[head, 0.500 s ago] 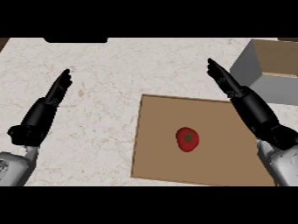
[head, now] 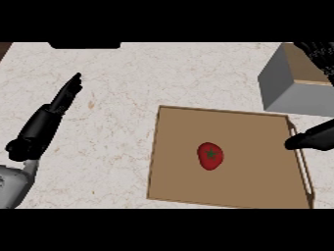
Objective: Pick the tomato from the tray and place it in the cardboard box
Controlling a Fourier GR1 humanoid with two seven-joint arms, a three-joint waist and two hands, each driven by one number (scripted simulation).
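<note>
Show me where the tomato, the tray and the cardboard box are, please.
tomato [head: 210, 156]: head view, on the middle of its red skin.
tray [head: 256, 147]: head view, on its bare brown floor.
cardboard box [head: 294, 90]: head view, on its grey outer wall.

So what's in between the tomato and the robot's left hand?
In the head view, only the tray's left rim and bare counter lie between the tomato and the left hand. Nothing else sits there.

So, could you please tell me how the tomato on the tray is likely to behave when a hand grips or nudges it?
The tomato looks rounded and glossy, so it may roll across the flat tray if nudged, and could slip between fingers. It lies alone mid-tray, so nothing would stop it before the tray's low rim.
</note>
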